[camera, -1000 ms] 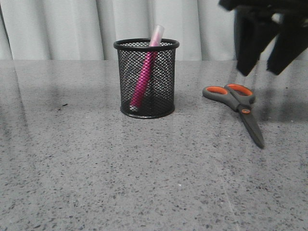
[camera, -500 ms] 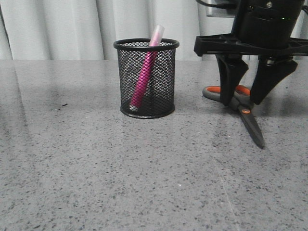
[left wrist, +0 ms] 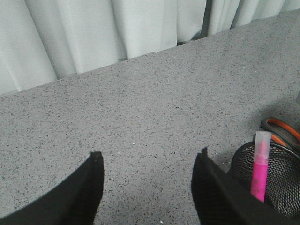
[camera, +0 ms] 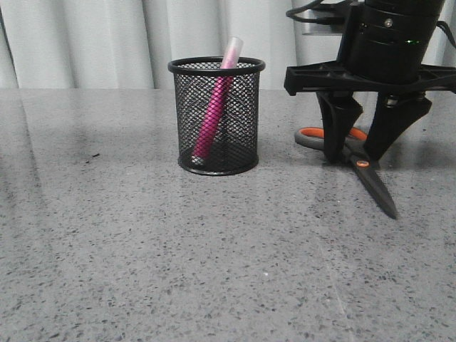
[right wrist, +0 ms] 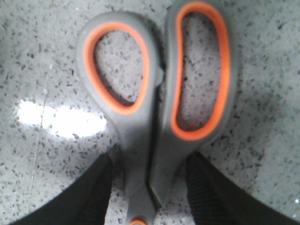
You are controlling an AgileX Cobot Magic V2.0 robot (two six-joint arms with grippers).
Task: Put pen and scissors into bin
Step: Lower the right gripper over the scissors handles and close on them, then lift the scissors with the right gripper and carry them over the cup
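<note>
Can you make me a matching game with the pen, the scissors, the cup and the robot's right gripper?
Things:
1. pen
2. scissors
3. bin
4. right gripper

Descriptions:
A. black wire mesh, standing upright on the table
B. lying flat on the table, orange inside the handle loops
C. leaning inside the mesh cup, pink with a whitish cap
D. open, one finger on each side of the scissors

Pairs: 1-C, 2-B, 3-A, 4-D

Pen (camera: 214, 114) leaned inside the bin (camera: 217, 117) on the speckled surface (camera: 142, 249), right gripper (camera: 358, 146) lowered with jaws apart straddling the scissors (camera: 353, 160), blades pointed toward the camera, curtain (camera: 107, 35) behind
</note>
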